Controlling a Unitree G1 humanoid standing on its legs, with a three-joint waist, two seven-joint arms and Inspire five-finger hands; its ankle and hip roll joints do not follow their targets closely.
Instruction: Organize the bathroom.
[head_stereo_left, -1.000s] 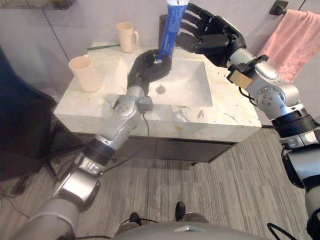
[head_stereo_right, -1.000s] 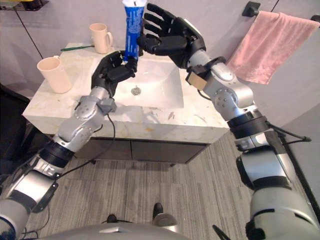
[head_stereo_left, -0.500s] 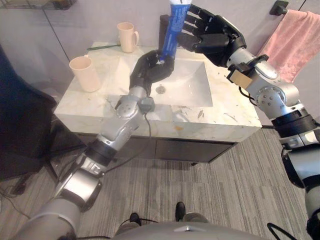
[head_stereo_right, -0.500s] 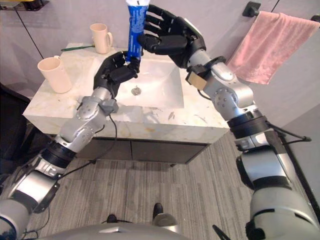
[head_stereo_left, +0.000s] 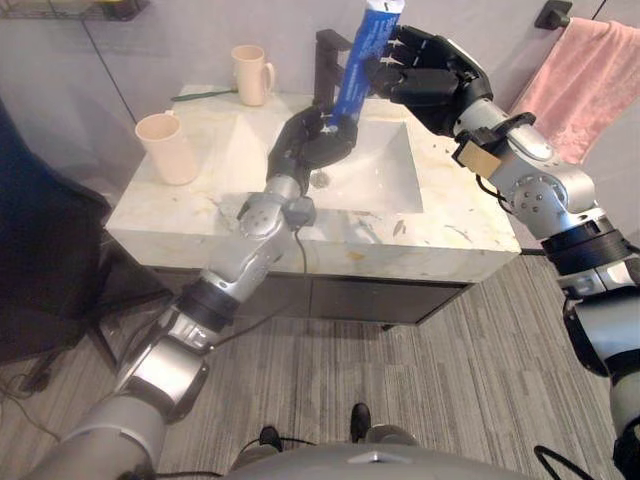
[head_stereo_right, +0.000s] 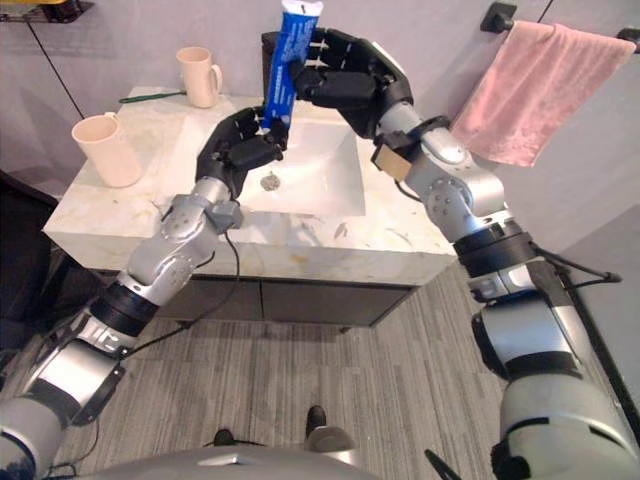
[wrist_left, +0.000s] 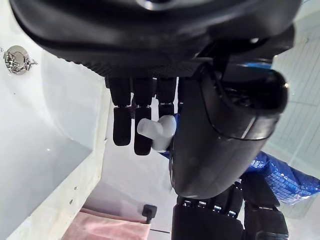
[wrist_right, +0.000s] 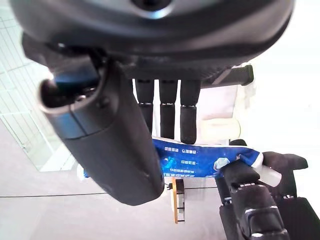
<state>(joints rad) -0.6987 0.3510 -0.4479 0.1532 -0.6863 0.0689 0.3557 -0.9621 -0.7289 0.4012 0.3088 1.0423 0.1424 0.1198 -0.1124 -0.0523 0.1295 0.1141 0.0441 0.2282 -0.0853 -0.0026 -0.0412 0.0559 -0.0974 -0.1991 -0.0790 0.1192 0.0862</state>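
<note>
A blue toothpaste tube (head_stereo_left: 366, 55) with a white cap (wrist_left: 157, 133) stands nearly upright above the sink basin (head_stereo_left: 385, 165), leaning a little to the right. My left hand (head_stereo_left: 313, 142) pinches its lower, cap end between thumb and fingers. My right hand (head_stereo_left: 432, 76) reaches in from the right and has its fingers and thumb closed around the tube's upper part (wrist_right: 200, 160). The tube's top edge is cut off by the picture's edge.
On the marble counter (head_stereo_left: 450, 235) a cream cup (head_stereo_left: 167, 147) stands at the left. A cream mug (head_stereo_left: 252, 73) and a green toothbrush (head_stereo_left: 205, 95) lie at the back left. A black faucet (head_stereo_left: 328, 65) rises behind the basin. A pink towel (head_stereo_left: 590, 80) hangs at the right.
My left hand has carried the tube to the right and leaned it toward the right hand. The right hand's fingers, spread beside the tube before, have closed on it.
</note>
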